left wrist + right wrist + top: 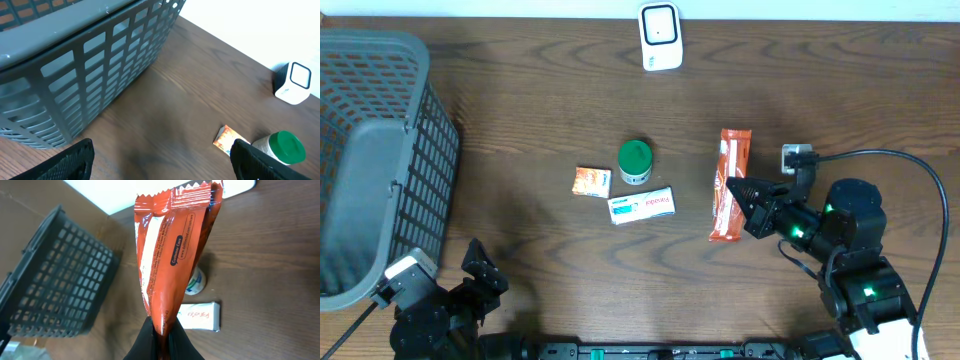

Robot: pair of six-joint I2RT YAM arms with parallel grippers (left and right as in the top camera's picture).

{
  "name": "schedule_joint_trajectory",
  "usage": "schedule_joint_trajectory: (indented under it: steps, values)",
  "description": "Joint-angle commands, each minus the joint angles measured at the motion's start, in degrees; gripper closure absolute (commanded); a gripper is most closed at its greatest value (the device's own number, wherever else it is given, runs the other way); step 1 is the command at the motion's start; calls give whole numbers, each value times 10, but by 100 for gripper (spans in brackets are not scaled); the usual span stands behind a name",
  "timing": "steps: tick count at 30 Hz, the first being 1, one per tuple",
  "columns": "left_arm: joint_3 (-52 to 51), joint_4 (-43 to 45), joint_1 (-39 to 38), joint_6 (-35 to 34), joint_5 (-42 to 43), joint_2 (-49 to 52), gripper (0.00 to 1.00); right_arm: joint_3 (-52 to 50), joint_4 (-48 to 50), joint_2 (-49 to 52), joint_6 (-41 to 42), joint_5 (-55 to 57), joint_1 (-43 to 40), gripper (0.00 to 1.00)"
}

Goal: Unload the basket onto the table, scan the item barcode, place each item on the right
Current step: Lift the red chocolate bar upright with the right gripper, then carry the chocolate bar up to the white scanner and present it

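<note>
An orange snack packet [728,160] is held right of the table's centre, with my right gripper [734,190] shut on its right edge. In the right wrist view the packet [170,255] rises from the shut jaws of my right gripper [161,328], crimped end up and small print showing; I see no barcode. The white scanner [660,37] stands at the table's far edge, also seen far right in the left wrist view [292,82]. My left gripper [480,268] hovers open and empty at the front left, beside the basket; its fingertips [75,160] frame bare wood.
A grey mesh basket [370,160] fills the left side. At the centre sit a green-lidded jar [635,160], a small orange sachet [591,181] and a white box [641,205]. A black cable [890,155] loops behind the right arm.
</note>
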Motion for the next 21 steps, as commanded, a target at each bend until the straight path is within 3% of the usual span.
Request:
schedule_joint_trajectory:
  steps: [1,5,10,12,21]
  values:
    - [-1,-6,2,-5,-5,0,13,2,9,22,9,106,18,99]
    - [-1,-17,2,-5,-5,0,13,2,77,93,19,240,49,99]
    - [-1,-16,2,-5,-5,0,13,55,206,246,-8,332,78,99]
    - [-1,-16,2,-5,-5,0,13,158,197,360,-66,383,89,99]
    - [-1,-17,2,-5,-5,0,13,529,172,663,-293,550,121,99]
